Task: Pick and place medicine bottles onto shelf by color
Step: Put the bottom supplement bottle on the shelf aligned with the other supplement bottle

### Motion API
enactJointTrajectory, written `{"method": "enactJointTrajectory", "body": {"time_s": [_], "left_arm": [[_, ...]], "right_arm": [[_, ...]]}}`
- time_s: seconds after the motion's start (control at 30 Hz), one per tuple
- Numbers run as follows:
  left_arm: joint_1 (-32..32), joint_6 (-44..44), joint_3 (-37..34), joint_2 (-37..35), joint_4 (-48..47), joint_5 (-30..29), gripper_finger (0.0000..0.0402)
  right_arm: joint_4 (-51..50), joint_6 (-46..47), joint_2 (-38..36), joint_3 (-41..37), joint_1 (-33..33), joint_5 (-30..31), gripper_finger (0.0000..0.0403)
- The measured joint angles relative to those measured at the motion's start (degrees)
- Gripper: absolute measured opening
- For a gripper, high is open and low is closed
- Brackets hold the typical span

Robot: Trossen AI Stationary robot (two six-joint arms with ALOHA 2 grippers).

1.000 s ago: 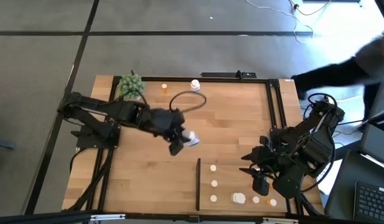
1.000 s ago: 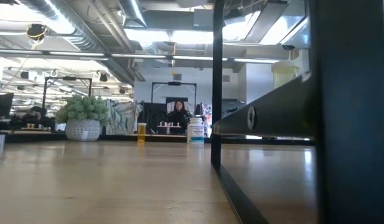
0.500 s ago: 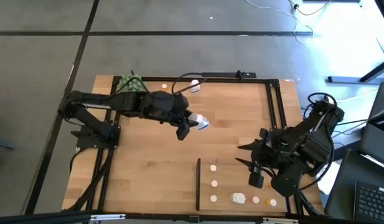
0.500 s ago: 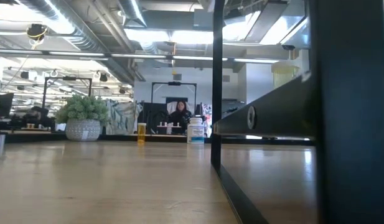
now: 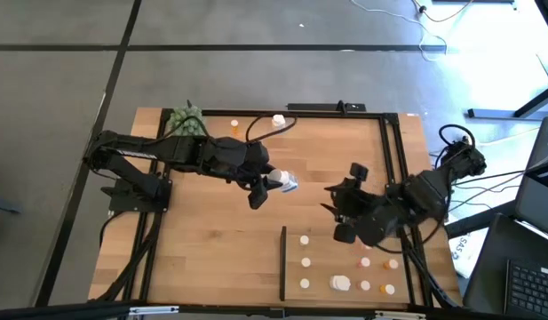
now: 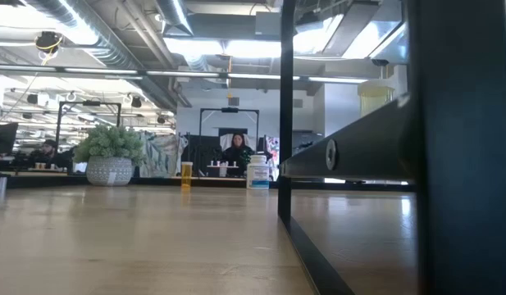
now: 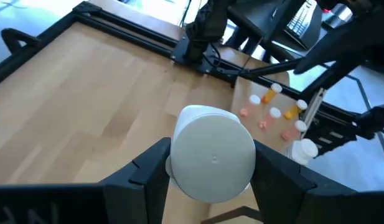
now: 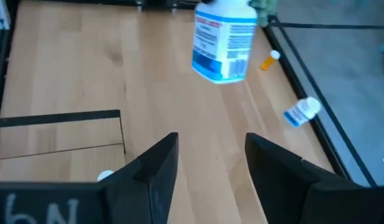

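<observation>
1. Here, at the far left corner of the worktop point(image 5: 194, 267), the green plant ball point(image 5: 186, 121) sits beside the left arm's upper link.
2. The left gripper point(image 5: 261, 184) is above the middle of the worktop, its fingers point(image 7: 148, 171) clamped on a white bottle with a blue label point(image 5: 283, 181); the left wrist view looks straight onto the bottle's white cap, held between both dark fingers.
3. Along the far edge, an orange bottle point(image 5: 235, 126) stands upright and a second white bottle point(image 5: 278, 120) is just to its right. In the low view both stand upright, near each other but apart.
4. The shelf point(image 5: 345, 267) occupies the near right corner, its black strip point(image 5: 282, 261) on the side facing the worktop's middle.
5. On the shelf: three small white caps in a row beside the strip, a chunkier white bottle point(image 5: 341, 283) at the near edge, and two orange and three pink-red bottles point(image 5: 388, 289) further right.
6. The right gripper point(image 5: 337, 213) hovers over the shelf's far edge, fingers point(image 8: 155, 163) spread apart and holding nothing.
</observation>
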Motion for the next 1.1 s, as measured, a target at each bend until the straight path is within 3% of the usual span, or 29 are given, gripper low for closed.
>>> {"method": "enactJointTrajectory", "body": {"time_s": [0.13, 0.27, 0.43, 0.6, 0.8, 1.1], "left_arm": [[-0.6, 0.0, 0.0, 0.0, 0.0, -2.2, 0.0178], [-0.6, 0.0, 0.0, 0.0, 0.0, -2.7, 0.0178], [-0.6, 0.0, 0.0, 0.0, 0.0, -2.7, 0.0178], [-0.6, 0.0, 0.0, 0.0, -0.1, -2.7, 0.0178], [-0.9, 0.0, 0.0, 0.0, -0.1, -2.7, 0.0178], [-2.1, 0.1, 0.1, 0.0, -0.3, -2.7, 0.0178]], "right_arm": [[3.6, -7.2, 0.0, 0.0, -2.9, -6.7, 0.0177], [5.5, -8.2, 0.1, 0.0, -5.8, -13.1, 0.0162], [6.2, -12.3, 0.4, 0.0, -8.9, -19.8, 0.0172], [8.7, -20.1, 0.6, 0.0, -10.4, -19.6, 0.0207], [10.8, -21.4, 1.5, 0.0, -13.6, -16.1, 0.0249], [14.8, -24.8, 3.1, 0.0, -20.3, -24.2, 0.0256]]}}
